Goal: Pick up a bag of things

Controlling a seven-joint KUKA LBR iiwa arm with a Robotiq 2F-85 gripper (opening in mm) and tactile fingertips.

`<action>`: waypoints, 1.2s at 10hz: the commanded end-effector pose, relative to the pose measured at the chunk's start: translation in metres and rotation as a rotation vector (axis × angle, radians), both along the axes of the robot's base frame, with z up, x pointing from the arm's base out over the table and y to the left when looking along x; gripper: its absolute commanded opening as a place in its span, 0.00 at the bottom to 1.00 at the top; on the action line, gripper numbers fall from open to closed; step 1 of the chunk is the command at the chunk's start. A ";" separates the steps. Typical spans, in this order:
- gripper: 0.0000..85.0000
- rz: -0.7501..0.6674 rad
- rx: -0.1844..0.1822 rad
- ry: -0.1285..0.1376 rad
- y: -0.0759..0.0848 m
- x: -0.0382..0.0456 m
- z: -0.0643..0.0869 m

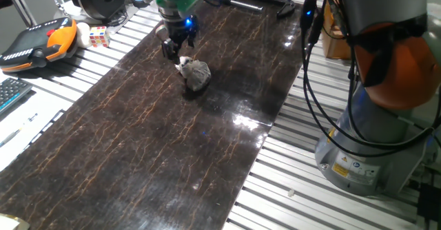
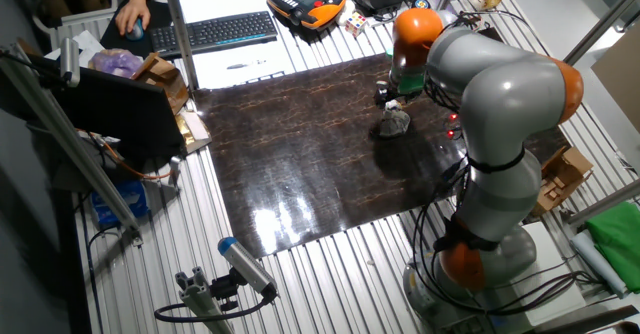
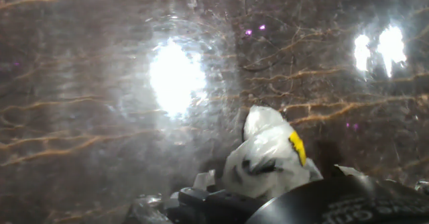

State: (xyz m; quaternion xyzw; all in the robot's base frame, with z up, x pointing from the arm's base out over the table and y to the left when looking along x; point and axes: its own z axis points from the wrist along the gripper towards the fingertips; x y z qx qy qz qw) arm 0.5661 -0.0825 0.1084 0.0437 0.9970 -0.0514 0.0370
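Observation:
The bag of things (image 1: 195, 75) is a small wrinkly clear plastic bag, silvery-grey with whitish lumps. It sits on the dark marbled mat (image 1: 138, 147) near its far end. My gripper (image 1: 176, 51) is just above the bag's whitish left end, with its fingers open. In the other fixed view the bag (image 2: 393, 122) is right under the gripper (image 2: 391, 101). In the hand view the bag (image 3: 268, 153) bulges out between the dark fingers (image 3: 208, 200) at the bottom edge. I cannot tell whether its underside touches the mat.
A small multicoloured cube (image 1: 99, 36) and an orange teach pendant (image 1: 41, 43) lie left of the mat. A keyboard (image 2: 215, 32) and a person's hand (image 2: 132, 16) are at the far side. The robot base (image 1: 372, 147) stands at the right.

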 end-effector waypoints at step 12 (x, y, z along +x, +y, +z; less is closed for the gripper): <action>1.00 0.004 0.026 -0.017 -0.004 0.0096 -0.045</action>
